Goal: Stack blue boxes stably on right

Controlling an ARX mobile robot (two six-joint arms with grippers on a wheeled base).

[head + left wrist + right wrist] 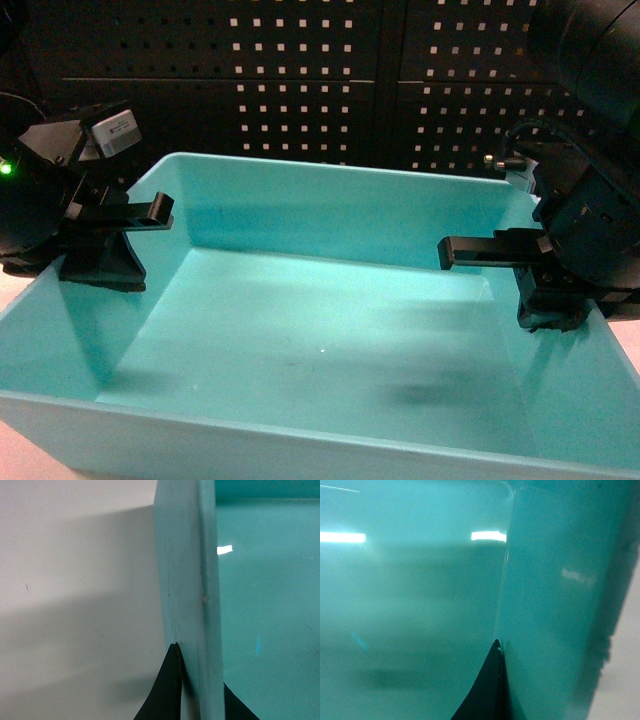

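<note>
One light turquoise blue box (320, 330) fills the head view, its open side up and nothing inside it. My left gripper (118, 238) is shut on the box's left wall, one finger inside and one outside. My right gripper (548, 288) is shut on the right wall in the same way. In the left wrist view the wall (182, 580) runs up between two black fingers (167, 692). In the right wrist view the inner finger (485, 692) presses against the wall (555, 610), which hides the outer finger.
A black pegboard (330, 80) stands right behind the box. White tabletop (12, 300) shows at the left edge, and also left of the wall in the left wrist view (75, 605). A strip of it (622, 695) shows at the right wrist view's lower right.
</note>
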